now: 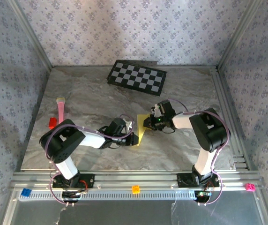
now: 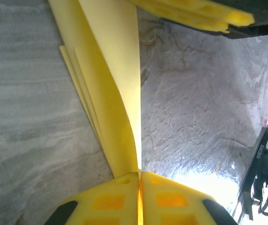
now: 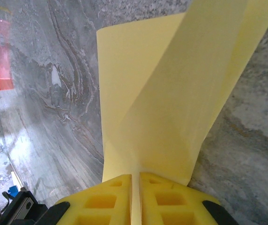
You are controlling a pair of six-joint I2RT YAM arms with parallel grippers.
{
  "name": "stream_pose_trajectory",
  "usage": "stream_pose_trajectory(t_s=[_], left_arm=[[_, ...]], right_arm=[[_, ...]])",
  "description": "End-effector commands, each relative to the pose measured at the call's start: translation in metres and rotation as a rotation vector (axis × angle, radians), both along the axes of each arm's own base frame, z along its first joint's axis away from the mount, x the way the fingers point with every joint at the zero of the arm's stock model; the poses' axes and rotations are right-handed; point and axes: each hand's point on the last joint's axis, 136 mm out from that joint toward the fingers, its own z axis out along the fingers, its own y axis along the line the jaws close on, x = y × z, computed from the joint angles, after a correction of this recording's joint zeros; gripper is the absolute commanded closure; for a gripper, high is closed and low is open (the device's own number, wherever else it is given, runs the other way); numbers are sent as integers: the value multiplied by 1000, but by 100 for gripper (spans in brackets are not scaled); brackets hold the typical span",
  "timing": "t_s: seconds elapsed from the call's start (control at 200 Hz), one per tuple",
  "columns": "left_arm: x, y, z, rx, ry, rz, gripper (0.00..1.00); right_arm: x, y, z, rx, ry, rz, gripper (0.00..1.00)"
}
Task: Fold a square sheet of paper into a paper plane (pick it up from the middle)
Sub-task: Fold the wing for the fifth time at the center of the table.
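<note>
Paper [image 1: 142, 129] — one sheet, in two end effectors [image 2: 139, 176] [image 3: 135, 177]

The left arm [image 1: 94, 139] and right arm [image 1: 181, 122] are each built from white link tubes joined by rounded black joint housings, and a pale lilac cable [image 1: 226, 132] is looped along each. The left gripper [image 2: 139, 176] and right gripper [image 3: 135, 177] are fitted with yellow fingers [image 2: 108, 201] moulded with square recessed pockets and mounted on black carriers.
</note>
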Motion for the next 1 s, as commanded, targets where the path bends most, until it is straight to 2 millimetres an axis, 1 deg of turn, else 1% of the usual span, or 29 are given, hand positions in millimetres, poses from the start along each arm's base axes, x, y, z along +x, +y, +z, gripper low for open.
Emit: stream_pose_trajectory(t_s=[0.0,0.065,0.14,0.22,0.34,0.465,0.555,0.63,0.82,0.994], left_arm=[[-19,4,-4,25,32,-67,95],[-20,3,-4,23,37,-81,95],[-20,1,-1,21,32,-94,85],[-16,1,3,18,14,-84,83],[-3,6,12,35,-36,-27,74],[13,14,19,28,-61,50,69],[20,16,23,13,-65,72,66],[24,14,26,-1,-70,72,65],[28,2,34,-50,-68,55,65],[32,-2,37,-71,-77,58,63]], right_arm=[[-8,-14,-31,-114,71,-32,86],[-8,-15,-32,-122,70,-32,86],[-9,-14,-33,-130,72,-30,86],[-10,-15,-34,-140,75,-29,86],[-11,-15,-34,-143,77,-25,86],[-12,-14,-33,-142,75,-19,86],[-12,-14,-33,-142,73,-17,86],[-13,-14,-34,-145,76,-14,86],[-13,-14,-35,-149,76,-15,86],[-15,-13,-37,-152,79,-12,86]])
